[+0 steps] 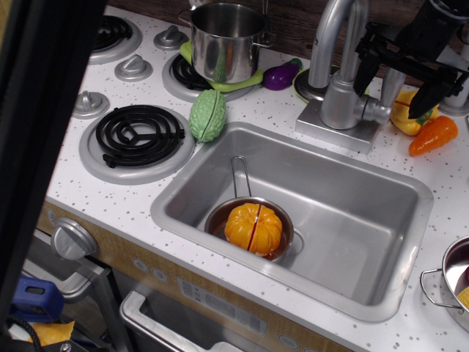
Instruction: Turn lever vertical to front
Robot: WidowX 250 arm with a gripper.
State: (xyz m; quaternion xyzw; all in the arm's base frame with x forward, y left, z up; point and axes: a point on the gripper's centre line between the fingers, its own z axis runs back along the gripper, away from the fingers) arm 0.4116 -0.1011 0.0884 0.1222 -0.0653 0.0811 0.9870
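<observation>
Between spread black gripper point(396, 83) jaws, upright lever point(391, 85), beside faucet point(342, 103)

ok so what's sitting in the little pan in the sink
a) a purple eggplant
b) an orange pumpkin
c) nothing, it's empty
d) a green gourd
b, the orange pumpkin rests in the small pan inside the sink, while the purple eggplant and the green gourd lie up on the counter.
</observation>
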